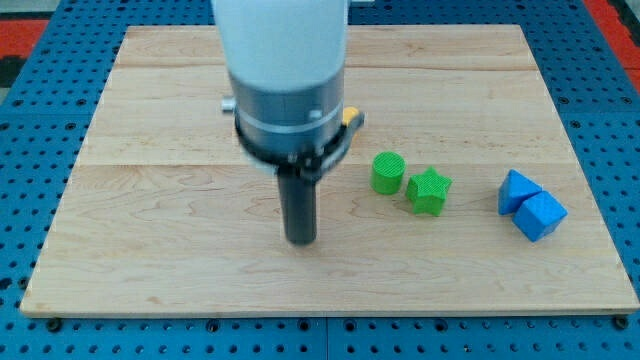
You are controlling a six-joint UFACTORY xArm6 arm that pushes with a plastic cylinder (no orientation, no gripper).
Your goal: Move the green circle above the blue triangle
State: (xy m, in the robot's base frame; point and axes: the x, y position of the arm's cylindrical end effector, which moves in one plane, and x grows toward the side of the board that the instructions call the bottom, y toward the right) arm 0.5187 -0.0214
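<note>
The green circle (pixel 388 172) sits right of the board's middle, touching or nearly touching a green star (pixel 429 191) at its lower right. The blue triangle (pixel 517 190) lies near the view's right edge, pressed against a blue cube (pixel 540 215) just below and right of it. My tip (pixel 300 239) rests on the board to the left of and a little below the green circle, about a block's width or two away from it. The arm's white and grey body (pixel 285 70) rises above the tip.
A small yellow block (pixel 351 118) peeks out behind the arm's body, above and left of the green circle. The wooden board (pixel 150 250) lies on a blue pegboard (pixel 30 120) that surrounds it.
</note>
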